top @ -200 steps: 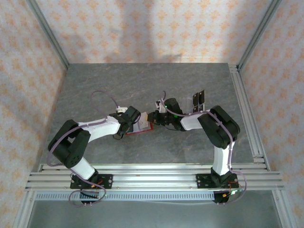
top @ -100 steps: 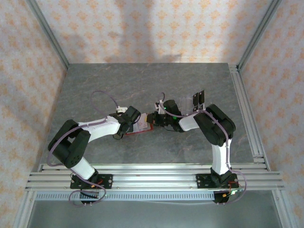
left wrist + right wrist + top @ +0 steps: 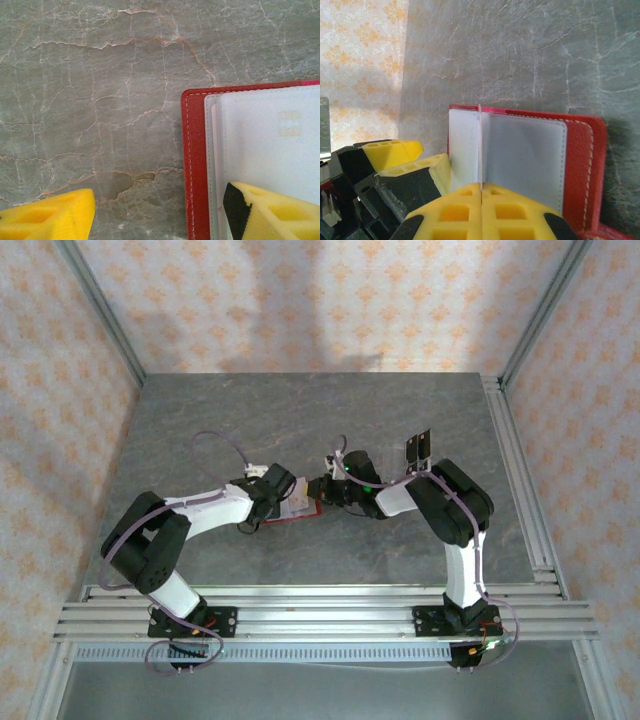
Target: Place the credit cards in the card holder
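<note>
The red card holder [image 3: 298, 513] lies open on the grey table between my two grippers. In the left wrist view its red border [image 3: 195, 165] frames a pale lining. My left gripper [image 3: 160, 212] is open and straddles that border, with one yellow finger [image 3: 272, 212] resting on the lining and the other over bare table. My right gripper [image 3: 481, 187] is shut on a thin pale inner sleeve [image 3: 480, 140] of the card holder [image 3: 580, 150], holding the sleeve upright. The dark credit cards [image 3: 418, 448] lie on the table behind the right arm, apart from both grippers [image 3: 285, 500] [image 3: 320, 490].
Patterned walls and metal frame posts [image 3: 100, 310] close in the table on three sides. An aluminium rail [image 3: 520, 480] runs along the right edge. The left gripper's fingers [image 3: 395, 150] sit close beside my right gripper.
The right arm's wrist and elbow have shifted slightly to the left. The left arm and the card holder have stayed where they were.
</note>
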Controlling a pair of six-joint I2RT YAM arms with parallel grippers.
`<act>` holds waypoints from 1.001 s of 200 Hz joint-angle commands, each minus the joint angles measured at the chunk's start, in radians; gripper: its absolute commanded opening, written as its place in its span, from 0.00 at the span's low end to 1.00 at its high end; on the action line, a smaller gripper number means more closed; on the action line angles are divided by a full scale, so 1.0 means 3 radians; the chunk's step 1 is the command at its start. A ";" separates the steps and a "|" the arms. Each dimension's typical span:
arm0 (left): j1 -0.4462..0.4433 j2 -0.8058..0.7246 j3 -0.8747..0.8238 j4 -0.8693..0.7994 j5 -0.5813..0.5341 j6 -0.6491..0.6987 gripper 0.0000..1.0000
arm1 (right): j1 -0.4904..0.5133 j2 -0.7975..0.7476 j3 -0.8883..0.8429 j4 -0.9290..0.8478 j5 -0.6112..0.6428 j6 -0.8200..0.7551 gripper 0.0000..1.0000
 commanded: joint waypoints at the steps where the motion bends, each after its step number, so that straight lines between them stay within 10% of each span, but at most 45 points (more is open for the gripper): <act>1: 0.0009 0.0069 -0.0090 -0.0098 -0.0015 0.0011 0.71 | 0.0058 0.0100 0.0006 0.0151 -0.0064 0.0016 0.00; 200: 0.0006 0.0076 -0.0122 -0.0031 0.0024 0.0020 0.71 | 0.0064 0.0203 -0.0324 0.1040 0.0050 0.0816 0.00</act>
